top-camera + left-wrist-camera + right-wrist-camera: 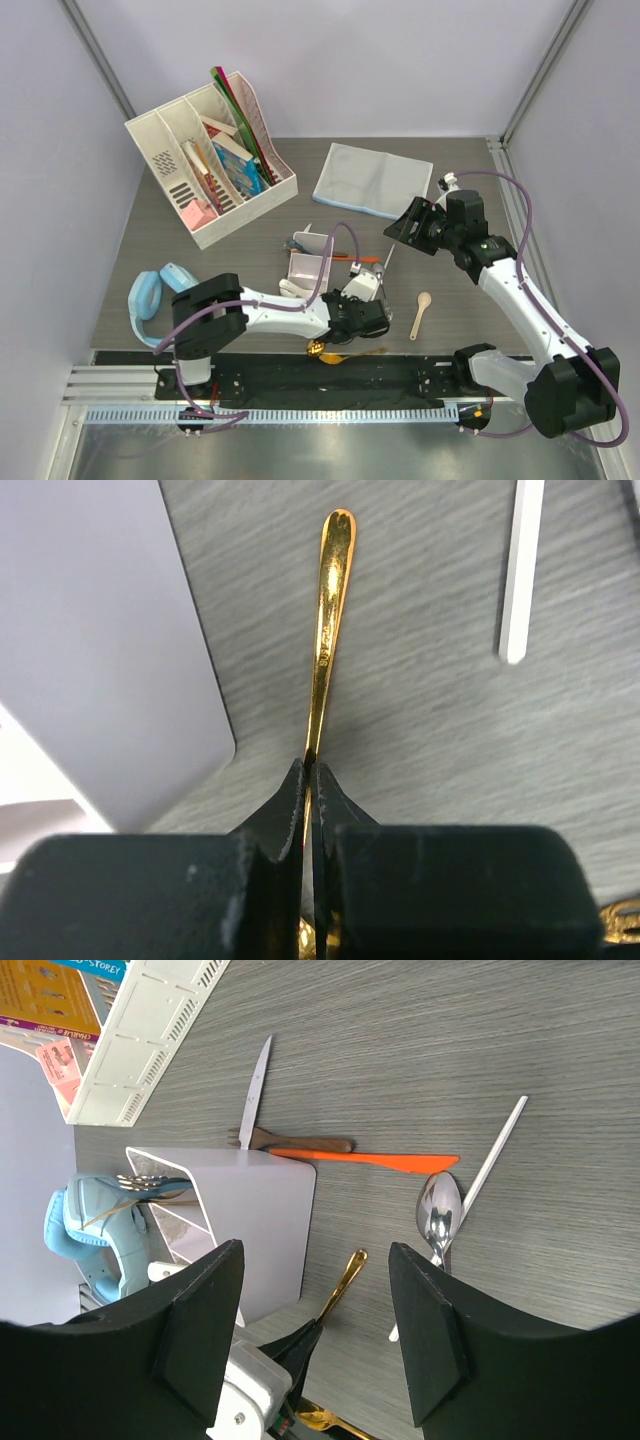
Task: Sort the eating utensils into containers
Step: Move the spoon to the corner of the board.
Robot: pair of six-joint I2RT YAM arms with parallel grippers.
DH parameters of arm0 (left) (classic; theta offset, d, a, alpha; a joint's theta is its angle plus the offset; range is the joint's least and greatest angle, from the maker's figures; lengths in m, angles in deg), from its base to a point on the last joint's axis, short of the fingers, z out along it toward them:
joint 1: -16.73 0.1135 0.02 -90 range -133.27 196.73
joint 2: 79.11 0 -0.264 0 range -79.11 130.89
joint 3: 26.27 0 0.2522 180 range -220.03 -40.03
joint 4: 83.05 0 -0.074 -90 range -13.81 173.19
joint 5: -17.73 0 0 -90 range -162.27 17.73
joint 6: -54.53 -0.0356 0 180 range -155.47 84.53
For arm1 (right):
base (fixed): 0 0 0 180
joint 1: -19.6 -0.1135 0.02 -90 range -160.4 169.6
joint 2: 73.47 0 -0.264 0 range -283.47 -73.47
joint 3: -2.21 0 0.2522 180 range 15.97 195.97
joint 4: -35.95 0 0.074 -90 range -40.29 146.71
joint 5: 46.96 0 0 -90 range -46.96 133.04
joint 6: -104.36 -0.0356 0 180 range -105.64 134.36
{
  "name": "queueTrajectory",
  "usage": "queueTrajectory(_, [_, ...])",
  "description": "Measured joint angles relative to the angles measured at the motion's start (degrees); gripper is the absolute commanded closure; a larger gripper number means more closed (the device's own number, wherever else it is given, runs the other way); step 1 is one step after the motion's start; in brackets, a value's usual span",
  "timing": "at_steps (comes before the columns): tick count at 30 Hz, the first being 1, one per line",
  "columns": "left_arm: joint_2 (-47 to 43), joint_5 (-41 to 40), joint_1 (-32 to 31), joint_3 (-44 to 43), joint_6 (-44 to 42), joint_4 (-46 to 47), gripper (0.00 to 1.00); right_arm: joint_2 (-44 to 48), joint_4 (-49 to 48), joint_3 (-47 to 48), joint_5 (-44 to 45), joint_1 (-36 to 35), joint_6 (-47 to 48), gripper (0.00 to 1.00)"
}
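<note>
My left gripper (pixel 310 777) is shut on the lower end of a slim gold utensil (pixel 328 630), whose handle lies out over the grey table; its head is hidden by the fingers. In the top view this gripper (pixel 366 306) sits just right of the white divided container (pixel 308 266). My right gripper (pixel 315 1330) hangs open above the scene, nothing between its fingers (pixel 428 1330). Below it lie the gold utensil (pixel 343 1282), a silver spoon (pixel 438 1215), an orange knife (pixel 370 1160), a silver knife (pixel 258 1085) and a wood-handled fork (pixel 300 1143).
A wooden spoon (pixel 421 315) lies right of the left gripper. Another gold piece (pixel 318 350) rests at the table's near edge. A white file organiser (pixel 210 160) stands back left, a grey-blue cloth (pixel 372 180) at the back, blue headphones (pixel 150 300) at the left.
</note>
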Motion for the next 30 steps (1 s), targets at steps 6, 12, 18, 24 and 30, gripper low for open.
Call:
queueTrajectory(6, [1.6,0.1,1.0,-2.7,-3.0,0.3,0.87,0.3,0.0,0.0,0.0,0.0,0.2,0.35])
queueTrajectory(12, [0.3,2.5,1.2,-3.2,-5.8,0.4,0.67,0.5,0.0,0.0,0.1,0.0,0.8,0.35])
queueTrajectory(18, [-6.1,6.6,0.4,-3.2,-7.7,-1.2,0.61,0.5,0.0,-0.1,0.1,0.0,1.0,0.35])
queueTrajectory(24, [-12.0,10.0,-3.7,-3.1,-9.0,-3.0,0.6,0.5,0.0,-0.2,0.1,0.0,1.0,0.35])
queueTrajectory(30, [-2.9,10.6,-10.2,-4.5,-9.8,-3.5,0.54,0.3,0.0,-0.5,0.1,0.0,1.0,0.35])
